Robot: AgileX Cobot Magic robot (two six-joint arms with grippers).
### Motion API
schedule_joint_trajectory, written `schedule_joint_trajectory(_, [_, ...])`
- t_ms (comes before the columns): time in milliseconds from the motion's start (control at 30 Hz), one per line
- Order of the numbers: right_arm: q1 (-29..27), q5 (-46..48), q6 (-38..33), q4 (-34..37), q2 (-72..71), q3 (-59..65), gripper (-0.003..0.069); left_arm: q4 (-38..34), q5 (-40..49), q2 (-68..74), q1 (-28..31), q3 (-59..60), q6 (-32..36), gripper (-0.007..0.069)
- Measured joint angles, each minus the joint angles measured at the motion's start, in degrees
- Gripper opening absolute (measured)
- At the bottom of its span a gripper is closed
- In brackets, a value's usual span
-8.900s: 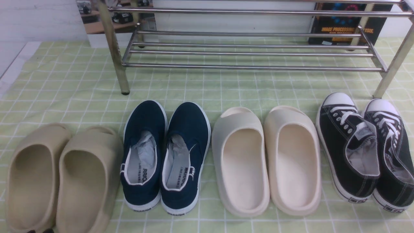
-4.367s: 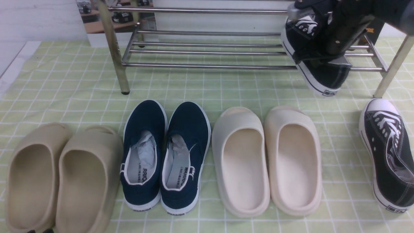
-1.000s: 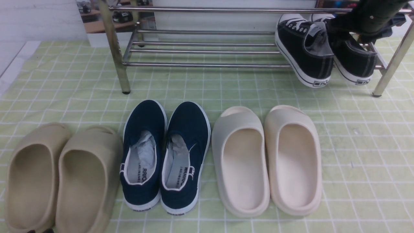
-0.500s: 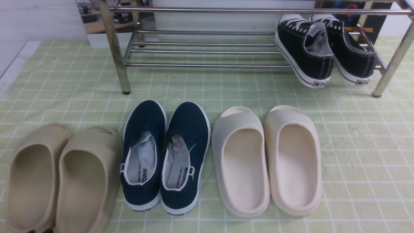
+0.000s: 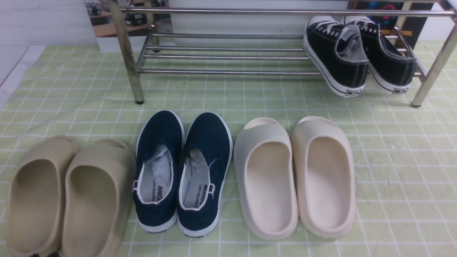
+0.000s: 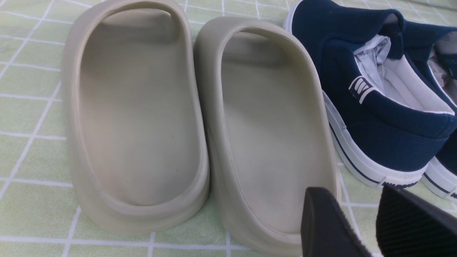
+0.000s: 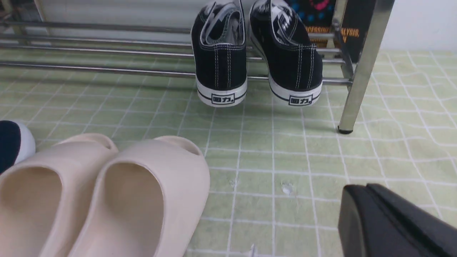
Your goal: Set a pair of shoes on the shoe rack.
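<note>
The two black canvas sneakers (image 5: 337,57) (image 5: 387,57) stand side by side on the lower shelf of the shiny metal shoe rack (image 5: 228,71), at its right end, toes inward, heels hanging over the front bar. They also show in the right wrist view (image 7: 221,53) (image 7: 291,53). My right gripper (image 7: 367,196) is shut and empty, over the mat, well back from the rack (image 7: 360,67). My left gripper (image 6: 357,210) is open and empty, by the heel of a tan slide (image 6: 271,125). Only the left gripper's fingertips show in the front view.
On the green checked mat (image 5: 392,160) lie tan slides (image 5: 68,192), navy slip-ons (image 5: 182,167) and cream slides (image 5: 296,175) in a row before the rack. The rack's front posts (image 5: 126,53) (image 5: 432,67) stand on the mat. A dark box (image 5: 410,32) is behind.
The right arm, over the sneakers at the rack earlier, has withdrawn out of the front view. Both sneakers stay on the shelf. The other shoes have not moved.
</note>
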Motion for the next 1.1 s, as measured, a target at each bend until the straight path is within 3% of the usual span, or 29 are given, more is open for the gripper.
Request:
schedule_joint_trajectory(233, [0.0, -17.7, 0.4, -5.1, -12.8, 13.6, 0.0002, 0.0, 0.0, 0.0, 0.0, 0.0, 0.0, 0.0239])
schedule_joint_trajectory(533, [0.0, -17.4, 0.4, -7.3, -16.4, 14.2, 0.0005, 0.0, 0.0, 0.0, 0.0, 0.0, 0.0, 0.0239])
schedule_joint_trajectory(700, [-1.4, -9.2, 0.7, -7.1, -20.1, 14.2, 0.0008, 0.0, 0.0, 0.0, 0.0, 0.0, 0.0, 0.0239])
schedule_joint_trajectory(967, [-3.0, 14.7, 1.1, 0.8, -26.1, 14.2, 0.0008, 0.0, 0.0, 0.0, 0.0, 0.0, 0.0, 0.0239])
schedule_joint_trajectory(1100, [-3.0, 20.0, 1.1, 2.0, -26.1, 14.1, 0.0008, 0.0, 0.0, 0.0, 0.0, 0.0, 0.0, 0.0239])
